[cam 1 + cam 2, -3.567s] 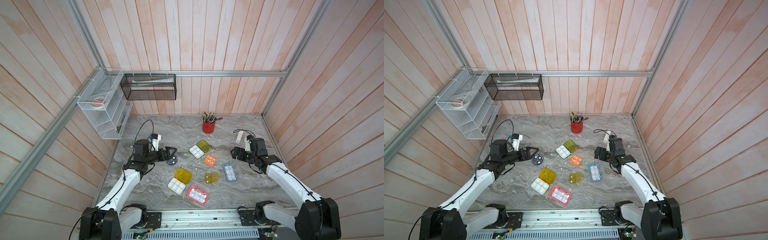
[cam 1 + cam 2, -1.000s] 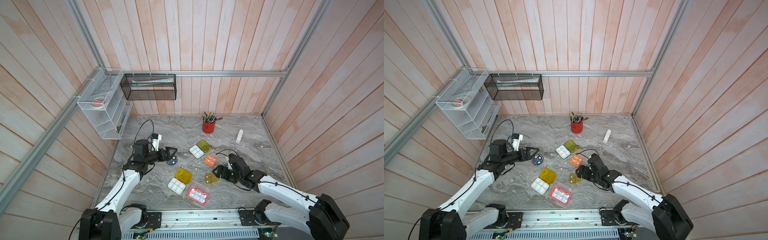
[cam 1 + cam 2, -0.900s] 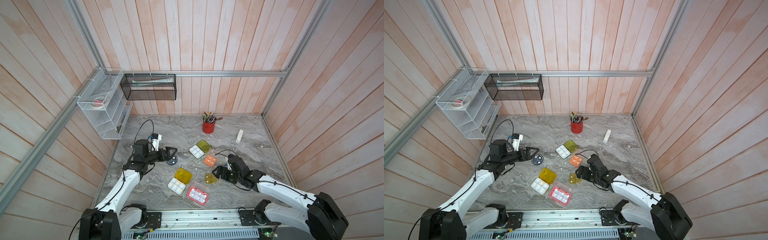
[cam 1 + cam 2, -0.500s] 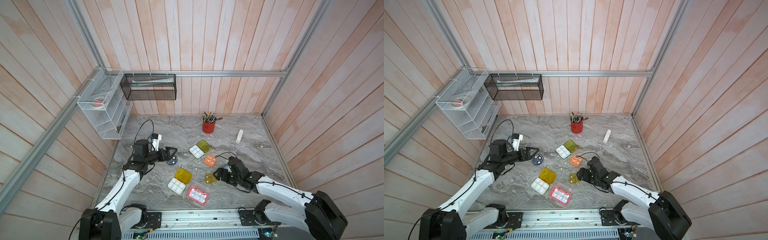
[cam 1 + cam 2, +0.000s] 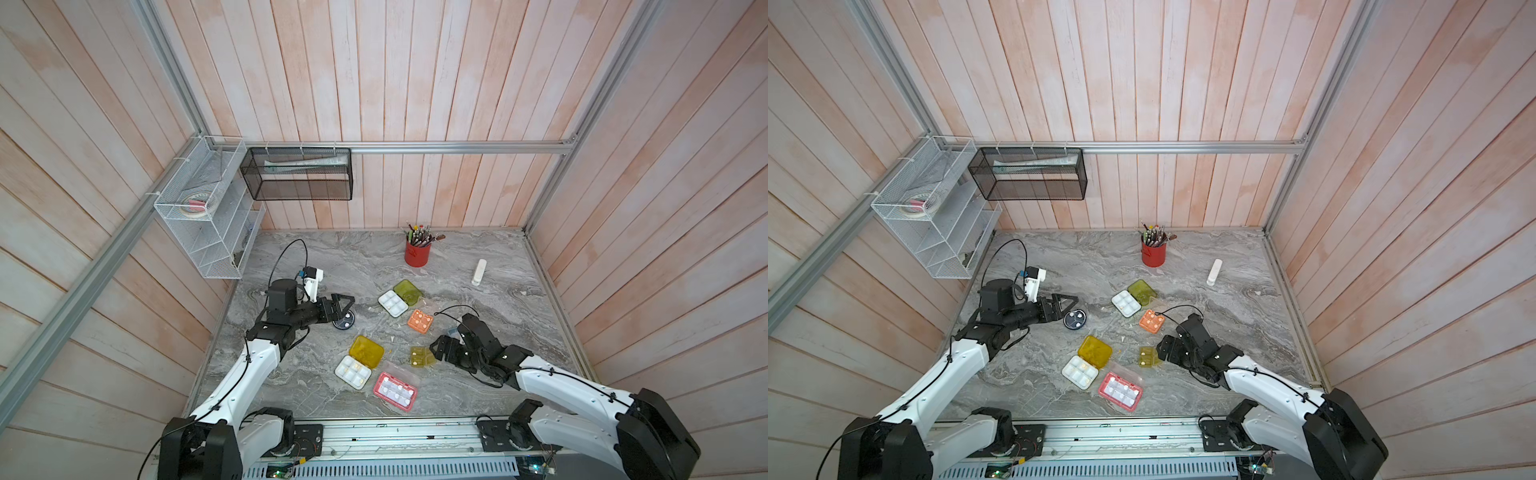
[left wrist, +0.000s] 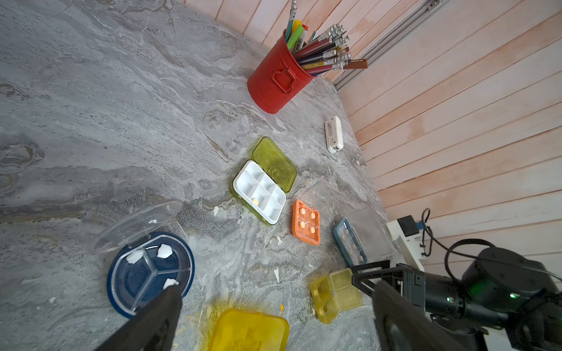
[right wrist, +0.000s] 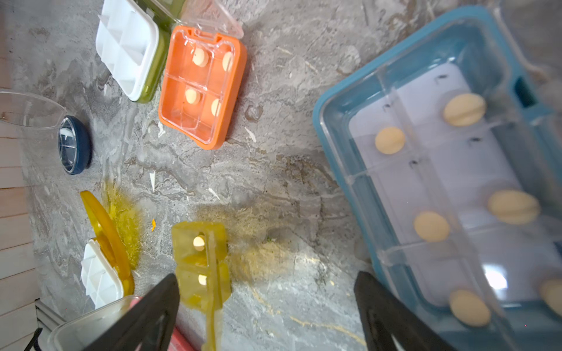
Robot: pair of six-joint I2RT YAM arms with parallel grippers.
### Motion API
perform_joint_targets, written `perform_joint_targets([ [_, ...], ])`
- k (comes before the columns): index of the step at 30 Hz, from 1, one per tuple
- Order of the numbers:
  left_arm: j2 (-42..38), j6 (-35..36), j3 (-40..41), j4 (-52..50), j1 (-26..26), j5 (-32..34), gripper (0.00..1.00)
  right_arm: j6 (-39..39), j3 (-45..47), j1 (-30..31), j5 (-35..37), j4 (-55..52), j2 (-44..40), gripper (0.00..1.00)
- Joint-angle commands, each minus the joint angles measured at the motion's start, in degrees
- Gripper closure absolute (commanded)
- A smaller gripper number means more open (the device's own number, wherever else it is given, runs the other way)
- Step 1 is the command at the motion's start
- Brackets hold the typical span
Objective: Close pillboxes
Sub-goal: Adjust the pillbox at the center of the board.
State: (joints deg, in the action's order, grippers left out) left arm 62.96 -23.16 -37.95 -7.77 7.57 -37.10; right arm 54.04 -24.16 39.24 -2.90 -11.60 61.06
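Observation:
Several pillboxes lie open on the marble table [image 5: 340, 257]: round dark [image 5: 344, 322], lime-olive [image 5: 400, 297], orange [image 5: 419, 321], yellow [image 5: 359, 362], pink-red [image 5: 395, 388] and small olive [image 5: 422, 356]. My right arm hides the light blue one in both top views, but it shows in the right wrist view [image 7: 441, 182]. My left gripper [image 5: 343, 303] hangs open well above the table, near the round dark box [image 6: 150, 273]. My right gripper [image 5: 440, 351] is open and low, with the small olive box [image 7: 200, 267] beside one finger [image 7: 152, 313].
A red cup of pencils [image 5: 417, 251] stands at the back. A slim white stick [image 5: 478, 272] lies at the back right. A white wire rack [image 5: 208, 216] and a black mesh basket [image 5: 299, 174] hang on the walls. Small white flakes lie scattered among the boxes.
The right arm has swung from the back right to the middle, over the light blue box and up to the small olive one. The left arm has not moved.

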Motion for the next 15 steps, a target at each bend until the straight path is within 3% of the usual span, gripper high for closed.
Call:
perform_joint_targets([
  [1, 0.41, 0.69, -0.96, -0.18, 0.07, -0.69, 0.00, 1.06, 1.34, -0.09, 2.63, -2.25, -0.74, 0.08],
  [15, 0.59, 0.71, -0.82, 0.13, 0.07, -1.39, 0.00, 4.12, 6.49, -6.58, 3.01, -0.90, -6.88, 0.07],
])
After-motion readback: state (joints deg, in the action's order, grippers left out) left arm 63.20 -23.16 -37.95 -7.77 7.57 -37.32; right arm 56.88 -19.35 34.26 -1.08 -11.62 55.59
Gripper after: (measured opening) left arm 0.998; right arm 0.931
